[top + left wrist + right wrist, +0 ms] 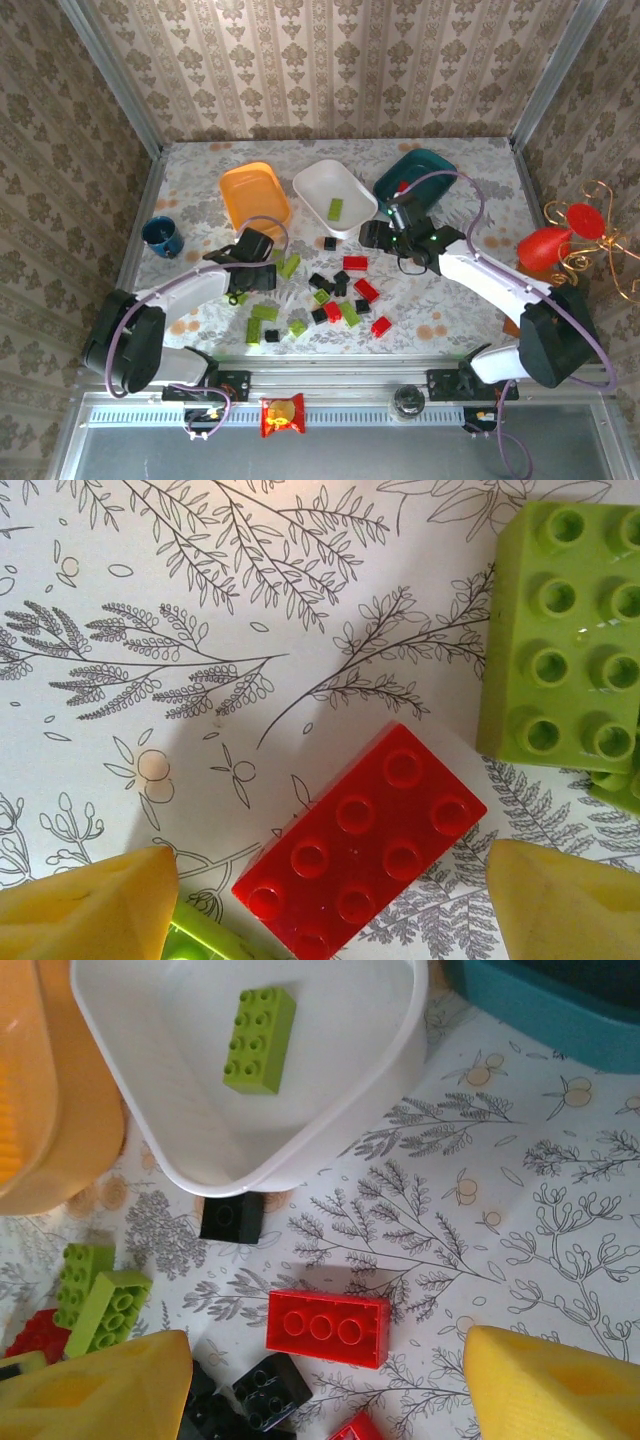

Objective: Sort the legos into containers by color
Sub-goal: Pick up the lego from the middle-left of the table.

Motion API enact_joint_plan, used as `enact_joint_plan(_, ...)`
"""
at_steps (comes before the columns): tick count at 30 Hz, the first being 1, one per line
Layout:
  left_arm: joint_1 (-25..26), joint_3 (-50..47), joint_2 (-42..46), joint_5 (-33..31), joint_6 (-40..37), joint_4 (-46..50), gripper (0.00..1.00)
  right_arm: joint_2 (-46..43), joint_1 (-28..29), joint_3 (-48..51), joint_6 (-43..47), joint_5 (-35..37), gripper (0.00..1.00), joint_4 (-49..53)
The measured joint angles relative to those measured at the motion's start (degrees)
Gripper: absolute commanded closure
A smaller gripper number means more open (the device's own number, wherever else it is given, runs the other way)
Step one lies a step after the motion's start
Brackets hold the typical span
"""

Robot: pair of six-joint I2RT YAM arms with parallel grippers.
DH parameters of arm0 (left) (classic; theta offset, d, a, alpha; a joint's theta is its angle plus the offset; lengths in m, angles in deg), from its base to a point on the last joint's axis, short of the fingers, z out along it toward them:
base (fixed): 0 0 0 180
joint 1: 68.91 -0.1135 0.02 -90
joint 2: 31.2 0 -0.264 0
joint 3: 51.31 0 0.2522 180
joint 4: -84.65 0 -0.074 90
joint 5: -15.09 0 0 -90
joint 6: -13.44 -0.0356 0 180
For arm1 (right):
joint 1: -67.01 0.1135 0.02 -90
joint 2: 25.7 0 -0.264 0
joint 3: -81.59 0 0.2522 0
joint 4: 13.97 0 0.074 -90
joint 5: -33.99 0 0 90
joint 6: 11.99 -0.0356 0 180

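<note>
Left pincer [330, 865], wide and empty, straddles the red lego brick [362, 848], its long axis diagonal to the closing line.

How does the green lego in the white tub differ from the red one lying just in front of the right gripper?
The lime green lego sits inside the white tub; the red lego lies on the table, just ahead of the open right gripper. In the right wrist view the green one runs away from the camera, the red one across it. The green one lies studs up; the red one shows its hollow underside.
</note>
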Motion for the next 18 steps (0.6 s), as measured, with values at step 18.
enact_joint_plan(18, 0.1, 3.5, -8.3, 0.2, -1.0, 0.3, 0.45, -3.5, -1.2, 0.7, 0.0, 1.5, 0.26, 0.0)
